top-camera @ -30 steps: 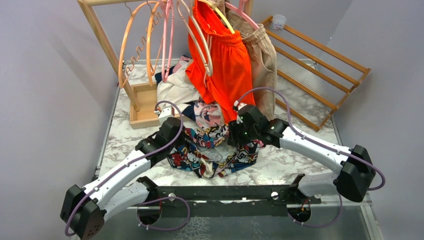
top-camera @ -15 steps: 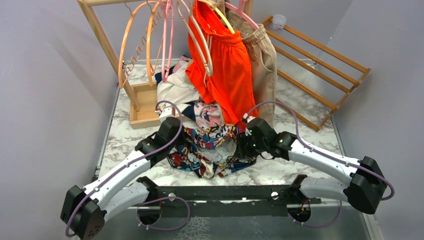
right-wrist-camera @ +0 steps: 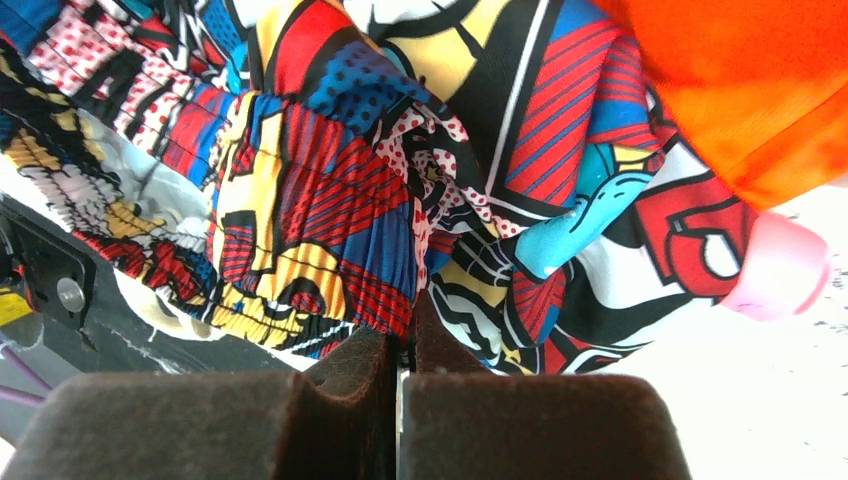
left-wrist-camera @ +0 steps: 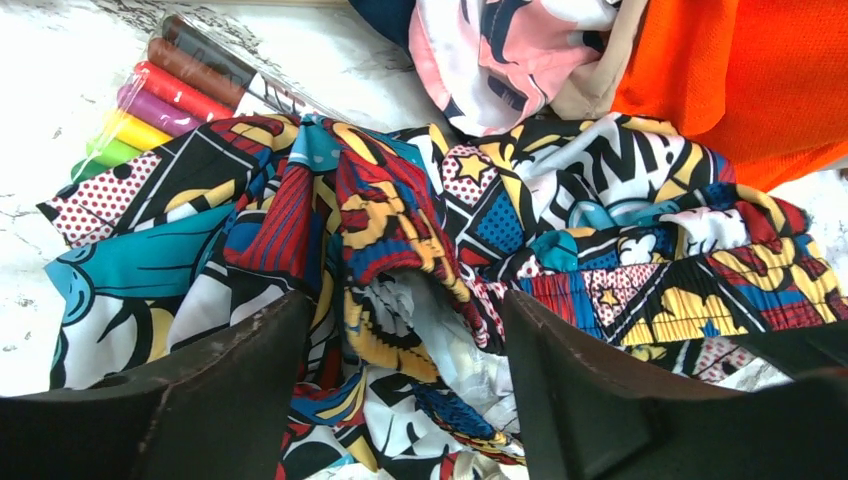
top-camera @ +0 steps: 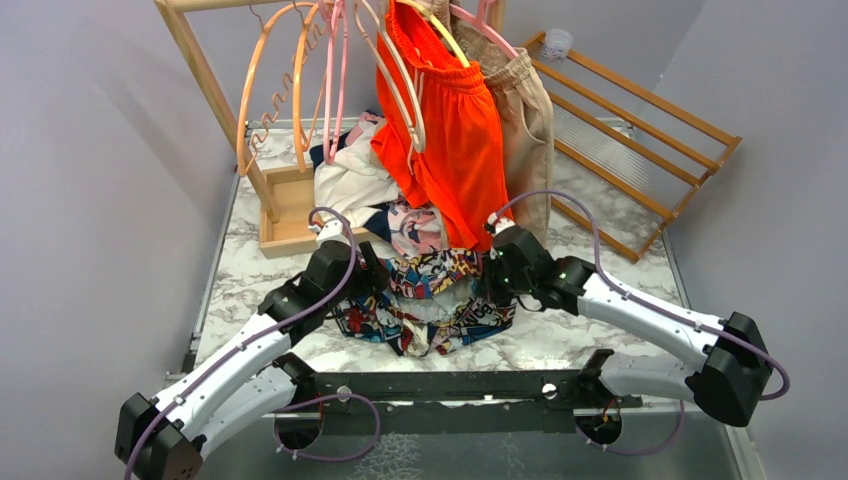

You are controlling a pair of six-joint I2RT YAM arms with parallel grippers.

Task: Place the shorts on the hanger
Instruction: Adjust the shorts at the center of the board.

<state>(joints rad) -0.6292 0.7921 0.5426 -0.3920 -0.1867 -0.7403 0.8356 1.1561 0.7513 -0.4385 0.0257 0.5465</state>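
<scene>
Worktop [top-camera: 575,345]: marbled, and carries the clothes heap between the two arms.
Rack [top-camera: 205,85]: a wooden frame at the far side, so its hangers dangle free.
Orange shorts [top-camera: 460,150]: hung on the rack, with the hem over the heap.
Shorts [top-camera: 430,300]: crumpled on the worktop just below that hem, not yet hung.
Hanger [top-camera: 409,105]: the pale one, on the rack against the orange cloth.
Right gripper [right-wrist-camera: 405,350]: jaws pinched shut on a fold of the shorts, likely to lift it.
Left gripper [left-wrist-camera: 405,300]: jaws apart astride a ridge of the shorts, gripping nothing.
Markers [left-wrist-camera: 150,90]: a pack just beside the shorts' edge.
</scene>
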